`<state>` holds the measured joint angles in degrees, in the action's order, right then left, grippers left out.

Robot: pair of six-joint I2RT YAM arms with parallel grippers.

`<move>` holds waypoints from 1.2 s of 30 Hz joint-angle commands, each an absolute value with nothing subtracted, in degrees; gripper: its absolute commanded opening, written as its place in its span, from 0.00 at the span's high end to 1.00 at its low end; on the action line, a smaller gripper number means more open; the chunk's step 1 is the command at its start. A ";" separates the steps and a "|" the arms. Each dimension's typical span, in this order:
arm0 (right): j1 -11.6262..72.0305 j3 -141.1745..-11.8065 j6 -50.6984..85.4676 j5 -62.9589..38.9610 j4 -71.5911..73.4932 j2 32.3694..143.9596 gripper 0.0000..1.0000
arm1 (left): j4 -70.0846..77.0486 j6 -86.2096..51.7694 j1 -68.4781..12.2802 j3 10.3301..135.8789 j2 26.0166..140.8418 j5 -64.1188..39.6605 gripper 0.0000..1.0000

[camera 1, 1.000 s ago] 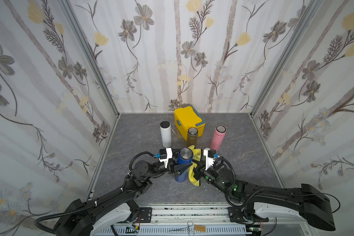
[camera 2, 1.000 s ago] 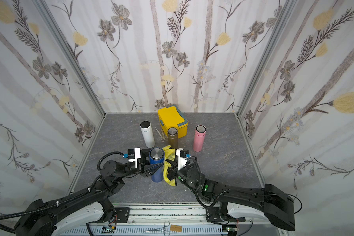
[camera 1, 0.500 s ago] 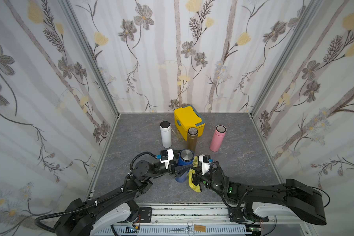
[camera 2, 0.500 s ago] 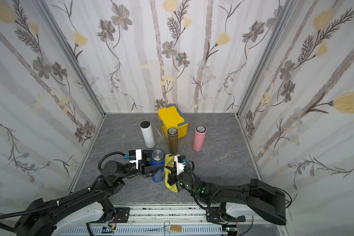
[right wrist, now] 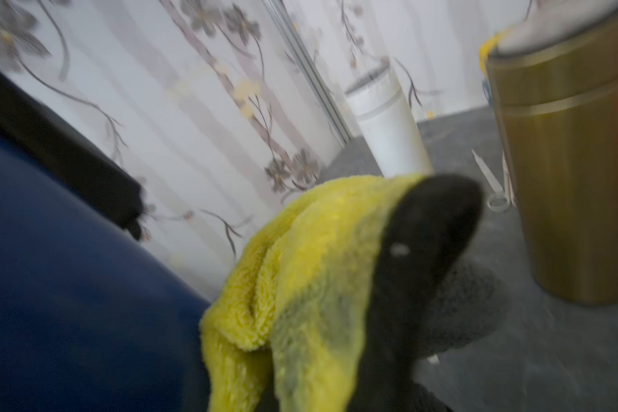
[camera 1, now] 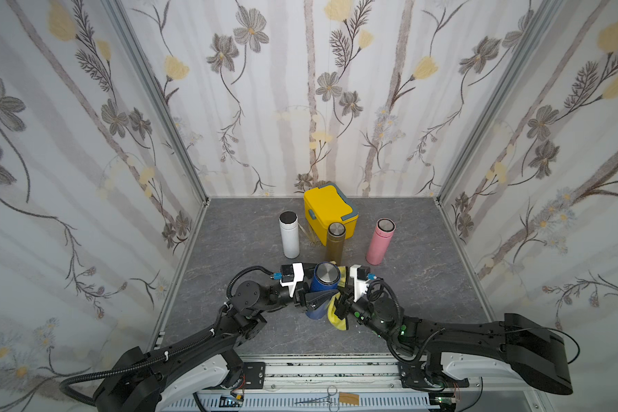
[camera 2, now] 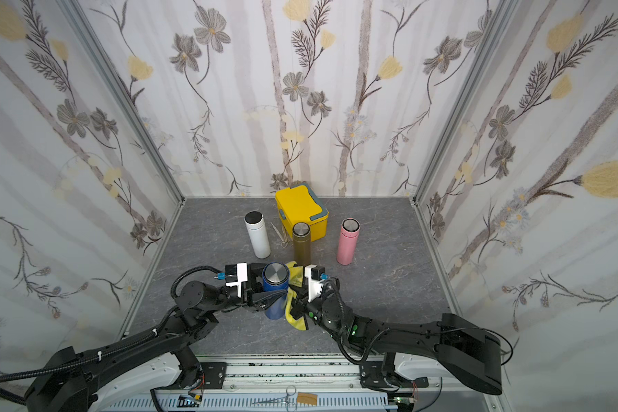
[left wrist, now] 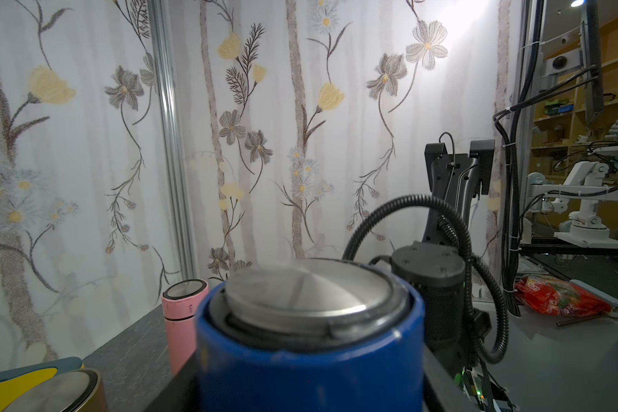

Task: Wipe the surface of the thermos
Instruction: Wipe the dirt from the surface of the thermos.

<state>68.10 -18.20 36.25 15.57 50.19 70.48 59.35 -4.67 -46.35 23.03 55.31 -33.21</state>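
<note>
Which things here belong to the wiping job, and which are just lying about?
Job:
blue thermos, held by the left claw
yellow cloth, in the right claw

Lying about:
white thermos
gold thermos
pink thermos
yellow box
thin white tool

Thermos (camera 1: 326,278) front centre, cloth (camera 1: 337,315) touching its right side — behind them a row of bottles (camera 1: 335,242), box (camera 1: 327,210) rearmost.

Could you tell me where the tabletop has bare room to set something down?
Bare tabletop lies between the pink thermos and the right wall, and between the white thermos and the left wall. Crowded: yellow box, gold thermos, blue thermos.
</note>
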 commanded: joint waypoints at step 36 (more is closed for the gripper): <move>64.95 -18.22 40.75 4.85 58.19 71.62 1.00 | 69.24 7.48 -49.64 19.16 56.69 -41.36 1.00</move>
